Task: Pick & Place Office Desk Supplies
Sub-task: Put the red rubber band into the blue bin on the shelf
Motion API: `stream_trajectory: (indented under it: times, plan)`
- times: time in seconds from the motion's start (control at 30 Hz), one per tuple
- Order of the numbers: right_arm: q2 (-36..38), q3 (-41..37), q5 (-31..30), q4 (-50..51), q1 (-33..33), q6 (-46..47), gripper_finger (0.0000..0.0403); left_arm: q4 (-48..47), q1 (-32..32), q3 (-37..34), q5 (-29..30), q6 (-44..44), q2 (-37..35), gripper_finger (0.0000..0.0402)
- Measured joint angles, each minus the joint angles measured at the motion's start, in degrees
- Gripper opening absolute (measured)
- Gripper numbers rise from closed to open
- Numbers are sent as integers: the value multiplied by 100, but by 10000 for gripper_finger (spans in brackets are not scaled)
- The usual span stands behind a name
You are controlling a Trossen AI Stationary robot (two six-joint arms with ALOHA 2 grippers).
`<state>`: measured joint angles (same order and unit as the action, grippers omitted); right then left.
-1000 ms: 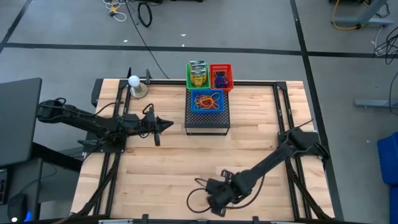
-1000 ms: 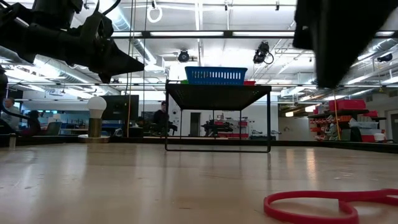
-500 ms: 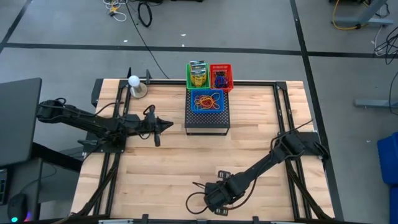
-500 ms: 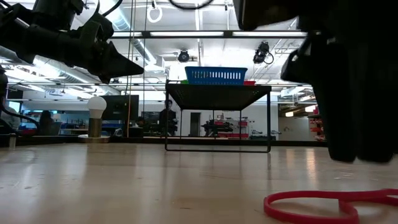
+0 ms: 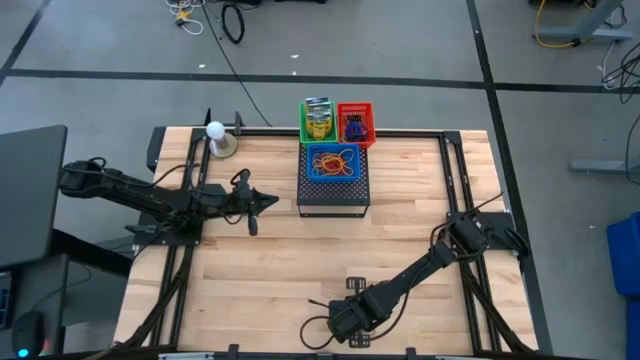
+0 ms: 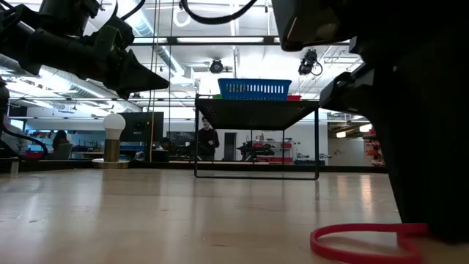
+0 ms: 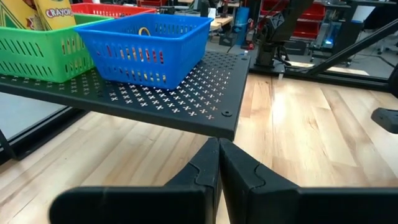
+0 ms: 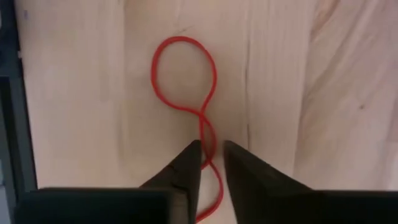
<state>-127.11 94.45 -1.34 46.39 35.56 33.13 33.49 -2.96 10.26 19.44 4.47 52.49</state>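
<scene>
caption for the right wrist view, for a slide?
Right gripper straddles a twisted red rubber band lying on the wooden table, fingers slightly apart.

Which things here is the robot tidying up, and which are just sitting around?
For the job:
- red rubber band on the table, between the right gripper fingertips
- blue basket of rubber bands
- green basket with crayon boxes
- red basket

Just there:
- black mesh stand
- light bulb
- left gripper, waiting, shut
</scene>
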Motion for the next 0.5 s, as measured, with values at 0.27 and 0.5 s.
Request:
stream_trajectory:
  times: [0.27, 0.5]
  plan:
    - [144, -24, 73, -15, -179, 484, 9, -34, -3, 0, 2, 0, 0, 18]
    - [724, -17, -1081, 550, -489, 2193, 4, -40, -3, -2, 2, 2, 0, 18]
